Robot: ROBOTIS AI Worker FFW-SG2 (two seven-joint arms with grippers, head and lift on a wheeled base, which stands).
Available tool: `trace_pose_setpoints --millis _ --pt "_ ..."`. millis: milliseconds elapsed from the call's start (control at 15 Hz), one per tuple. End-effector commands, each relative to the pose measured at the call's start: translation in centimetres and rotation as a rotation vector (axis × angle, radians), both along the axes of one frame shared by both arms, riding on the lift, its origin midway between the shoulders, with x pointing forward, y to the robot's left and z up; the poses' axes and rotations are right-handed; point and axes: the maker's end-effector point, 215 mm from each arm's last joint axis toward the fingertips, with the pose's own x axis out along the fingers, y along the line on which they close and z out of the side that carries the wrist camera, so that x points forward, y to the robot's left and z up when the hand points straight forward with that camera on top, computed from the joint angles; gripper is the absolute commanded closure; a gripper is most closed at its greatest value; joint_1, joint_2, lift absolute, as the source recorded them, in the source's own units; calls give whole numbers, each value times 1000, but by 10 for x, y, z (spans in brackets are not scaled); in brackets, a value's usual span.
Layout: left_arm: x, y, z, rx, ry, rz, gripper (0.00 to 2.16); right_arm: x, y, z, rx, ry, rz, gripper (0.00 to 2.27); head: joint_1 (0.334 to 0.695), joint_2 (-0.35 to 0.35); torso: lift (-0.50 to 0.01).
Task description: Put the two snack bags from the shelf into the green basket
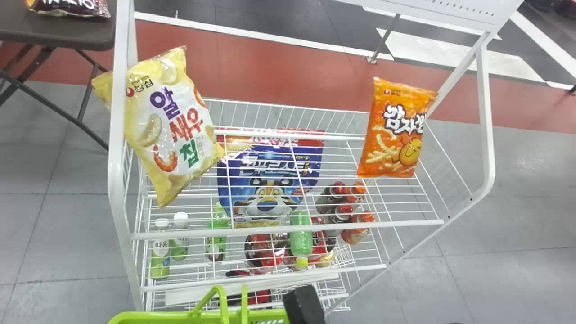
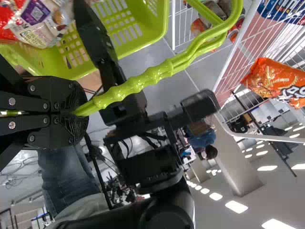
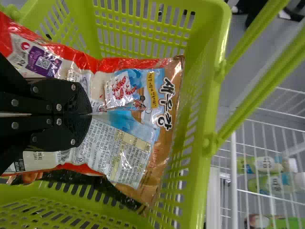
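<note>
At the left end of the white shelf (image 1: 261,230), a yellow snack bag (image 1: 168,121) leans by the post, its face turned out so it is easy to pick out. The left claw (image 2: 78,112) is closed around the handle (image 2: 138,85) of the green basket (image 1: 153,317), likely to steady it at the shelf while the other arm loads. The right claw (image 3: 89,113) is pinching a red-and-brown snack bag (image 3: 138,138) inside the basket, its far end near the wall; with the bag already between the walls, letting go should drop it safely in. Something dark (image 3: 107,188) lies beneath, perhaps another packet, so the bag may settle unevenly. Farther right, an orange snack bag (image 1: 396,130) stands on the shelf; I can't tell whether it or the yellow one is wanted.
</note>
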Motion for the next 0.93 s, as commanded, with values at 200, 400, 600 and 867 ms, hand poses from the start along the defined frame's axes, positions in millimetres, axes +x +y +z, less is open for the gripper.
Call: trace_pose_setpoints --millis 200,400,600,867 --pt "-1 0 0 -1 -1 0 1814 3 -2 -11 -21 16 5 -2 695 -350 -11" --pt "-1 1 0 1 -2 -1 1814 13 -25 4 -45 -33 -43 63 695 -350 -11" --pt "-1 1 -1 1 -1 -1 1814 28 -45 35 -54 -113 -101 63 695 -350 -11" --pt "1 1 -2 0 0 8 1814 61 -69 81 -23 -275 -222 66 695 -350 -11"
